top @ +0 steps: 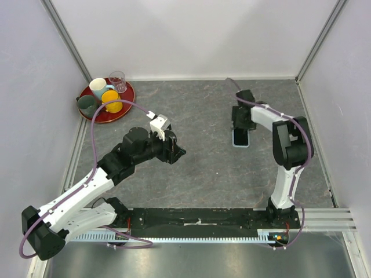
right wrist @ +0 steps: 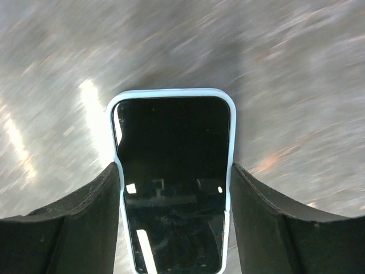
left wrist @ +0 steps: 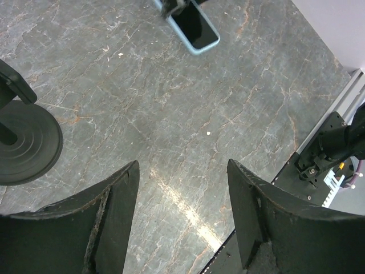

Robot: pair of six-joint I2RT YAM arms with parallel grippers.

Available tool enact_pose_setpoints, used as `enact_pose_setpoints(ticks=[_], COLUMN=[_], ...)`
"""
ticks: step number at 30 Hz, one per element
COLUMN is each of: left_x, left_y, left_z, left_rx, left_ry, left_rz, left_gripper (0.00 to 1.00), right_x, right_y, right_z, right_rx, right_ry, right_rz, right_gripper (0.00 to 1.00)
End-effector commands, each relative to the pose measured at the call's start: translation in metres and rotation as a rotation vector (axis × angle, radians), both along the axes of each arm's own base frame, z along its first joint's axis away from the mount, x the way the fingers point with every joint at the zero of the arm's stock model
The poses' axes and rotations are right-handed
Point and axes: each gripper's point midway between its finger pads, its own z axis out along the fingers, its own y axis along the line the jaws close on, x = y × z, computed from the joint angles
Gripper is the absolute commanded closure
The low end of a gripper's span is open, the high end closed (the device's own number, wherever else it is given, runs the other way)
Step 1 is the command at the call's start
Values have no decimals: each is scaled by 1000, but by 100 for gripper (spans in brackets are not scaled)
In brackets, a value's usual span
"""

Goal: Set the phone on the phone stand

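Overhead, the phone (top: pixel 240 138) shows screen-up over the grey marbled table (top: pixel 203 174), its far end under the right gripper (top: pixel 242 124). That arm curls round from the phone's right. Well to the left of the phone, the left gripper (top: pixel 177 152) points toward it over bare table. Farther left of the phone and nearer the back wall sits a red tray (top: pixel 126 99) holding a white mug (top: pixel 98 87), a clear glass (top: pixel 117 81), a yellow cup (top: pixel 112 103) and a dark green cup (top: pixel 87 104). The phone stand cannot be told apart from the black arm parts in this view.

From the left wrist, the left gripper (left wrist: pixel 182 165) is spread wide, its two dark fingers (left wrist: pixel 114 217) apart with only table between them. The phone (left wrist: pixel 197 28) lies well beyond them at the top of the view, its light blue edge plain to see. The phone stand (left wrist: pixel 25 142), a ridged round base with a dark upright, stands well apart from the phone at the left edge.

From the right wrist, the right gripper (right wrist: pixel 174 168) has hold of the phone (right wrist: pixel 171 171), with one finger (right wrist: pixel 85 217) against each long side of the blue case. The table behind the phone is smeared with blur, so whether the phone rests on it or hangs above it cannot be told.
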Motion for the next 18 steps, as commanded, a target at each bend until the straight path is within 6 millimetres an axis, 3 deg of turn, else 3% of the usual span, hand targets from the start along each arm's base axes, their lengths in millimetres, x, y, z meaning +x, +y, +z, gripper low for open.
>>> enact_pose_setpoints(ticks=[1, 3, 7, 10, 11, 12, 14, 15, 17, 18], left_x=[1, -1, -1, -2, -4, -6, -10, -11, -15, -16], left_y=[-8, -10, -11, -13, -16, -18, -23, -25, -29, -31], left_z=[22, 24, 24, 27, 26, 28, 27, 28, 31, 30], left_rx=[-37, -46, -48, -56, -61, -69, -77, -82, -96, -96], left_ry=[-71, -73, -69, -71, -65, -67, -50, -45, -33, -22], left_rz=[-44, -55, -58, -68, -88, -103, -142, -153, -183, -192], left_gripper=[31, 31, 31, 31, 31, 31, 31, 31, 31, 31], right_x=[-52, -43, -30, -26, -25, -33, -30, -39, -41, -49], right_y=[77, 90, 141, 160, 165, 167, 176, 179, 186, 187], right_z=[-14, 5, 47, 77, 95, 91, 122, 120, 154, 153], right_rx=[181, 225, 406, 554, 598, 631, 718, 748, 825, 845], right_ry=[104, 35, -157, -293, -354, -355, -476, -476, -595, -607], right_rz=[90, 105, 200, 225, 241, 244, 285, 310, 361, 382], right_gripper=[100, 100, 100, 100, 100, 100, 100, 100, 100, 100])
